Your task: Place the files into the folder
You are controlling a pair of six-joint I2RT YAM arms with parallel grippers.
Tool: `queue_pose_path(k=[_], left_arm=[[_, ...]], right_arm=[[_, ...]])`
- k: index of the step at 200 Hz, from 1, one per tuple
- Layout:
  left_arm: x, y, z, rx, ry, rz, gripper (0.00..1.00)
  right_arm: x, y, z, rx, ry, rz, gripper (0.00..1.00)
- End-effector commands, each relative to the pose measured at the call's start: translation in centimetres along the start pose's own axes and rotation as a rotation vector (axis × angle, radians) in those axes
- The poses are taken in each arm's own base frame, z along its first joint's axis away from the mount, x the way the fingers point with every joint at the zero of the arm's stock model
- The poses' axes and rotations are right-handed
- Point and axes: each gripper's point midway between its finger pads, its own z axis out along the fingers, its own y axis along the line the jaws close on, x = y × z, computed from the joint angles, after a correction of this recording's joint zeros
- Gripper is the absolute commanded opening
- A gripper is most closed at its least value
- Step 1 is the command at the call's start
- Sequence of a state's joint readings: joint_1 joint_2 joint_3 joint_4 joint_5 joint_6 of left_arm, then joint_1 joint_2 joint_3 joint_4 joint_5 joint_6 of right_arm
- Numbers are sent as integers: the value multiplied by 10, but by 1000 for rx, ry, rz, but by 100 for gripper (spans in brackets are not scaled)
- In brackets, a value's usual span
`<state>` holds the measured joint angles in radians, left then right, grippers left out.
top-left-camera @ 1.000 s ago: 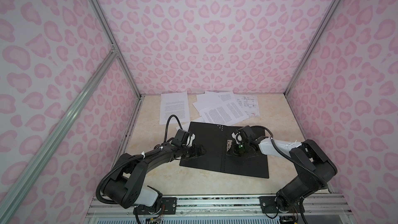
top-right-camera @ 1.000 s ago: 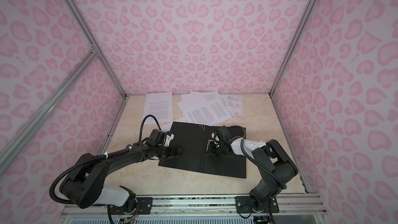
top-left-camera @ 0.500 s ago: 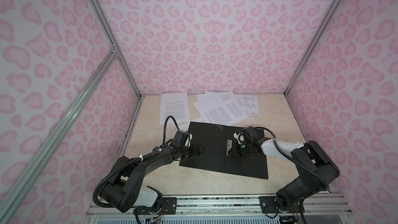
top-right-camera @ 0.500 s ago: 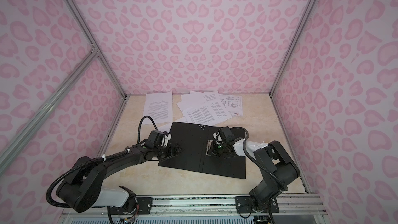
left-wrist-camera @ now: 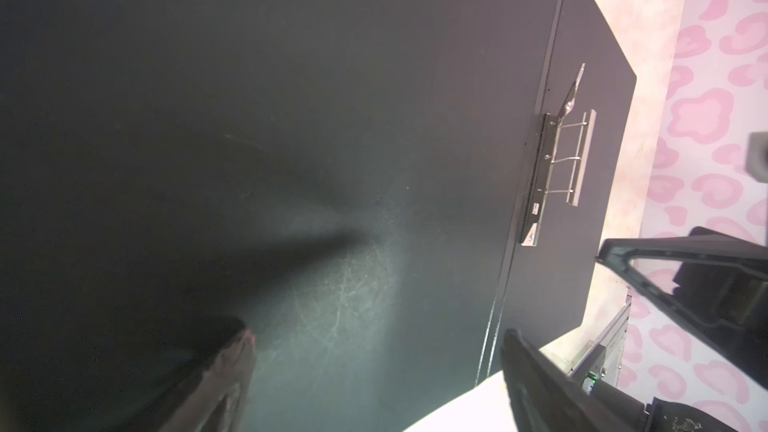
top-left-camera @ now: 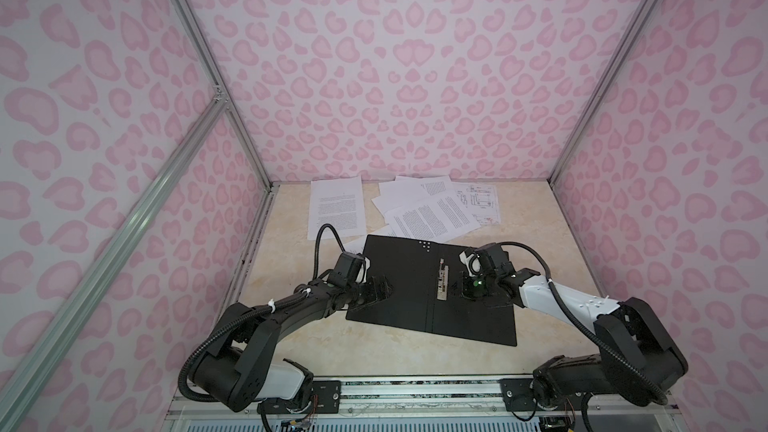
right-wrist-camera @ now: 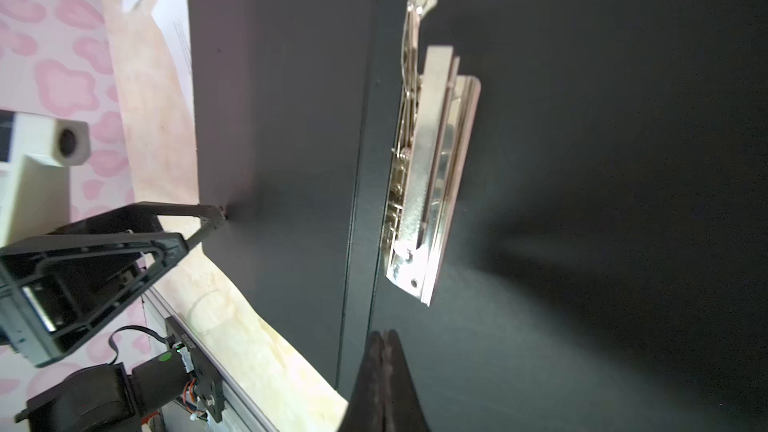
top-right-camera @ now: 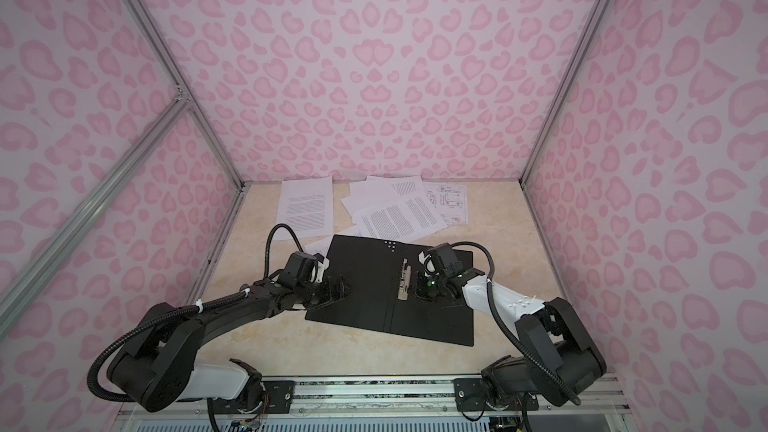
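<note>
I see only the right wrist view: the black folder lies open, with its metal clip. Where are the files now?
Observer: The files lie loose on the table beyond the far edge of the folder. None is inside.
Operator: Is any sheet apart from the others?
Observer: Yes. In both top views, one text sheet lies alone, left of the pile.
Operator: And the sheet with the drawing?
Observer: The drawing sheet is at the pile's right end.
</note>
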<state>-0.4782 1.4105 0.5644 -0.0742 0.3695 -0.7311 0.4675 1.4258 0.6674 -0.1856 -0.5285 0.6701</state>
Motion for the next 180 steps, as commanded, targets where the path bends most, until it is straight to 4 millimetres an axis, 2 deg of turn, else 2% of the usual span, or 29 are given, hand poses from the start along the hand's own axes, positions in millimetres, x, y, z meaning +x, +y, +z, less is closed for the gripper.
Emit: queue_pose_path(k=[1,26,60,73,89,108,123,132,145,156,180], left_arm=[[34,60,-5,-260,94,-81,94],[34,62,-9,-269,77,-90,94],[39,61,-14,-258,81,-78,94],[40,50,-14,-203,99,-58,95],[30,29,-23,-127,61,-27,95],[6,11,-46,-113,-37,6,100],[-11,17,-61,-154,-84,-18,98],[-20,26,-67,-184,-98,-42,98],[-27,41,-69,-212,-104,-76,97],[-32,45,-69,-198,-99,-87,97],[-36,43,-60,-172,-65,-60,98]], right_arm=[[-3,-9,8,40,4,-2,0],[2,-41,15,157,12,61,0],[-1,-68,5,197,-32,134,0],[-3,-80,0,214,-43,170,2],[-9,-90,-7,207,-68,206,5],[-16,-102,-18,227,-96,231,14],[-21,-112,-27,240,-118,255,21],[-26,-120,-35,249,-140,283,31],[-31,-129,-44,251,-171,309,47],[-35,-137,-53,265,-192,328,57],[-41,-153,-66,282,-232,362,70]])
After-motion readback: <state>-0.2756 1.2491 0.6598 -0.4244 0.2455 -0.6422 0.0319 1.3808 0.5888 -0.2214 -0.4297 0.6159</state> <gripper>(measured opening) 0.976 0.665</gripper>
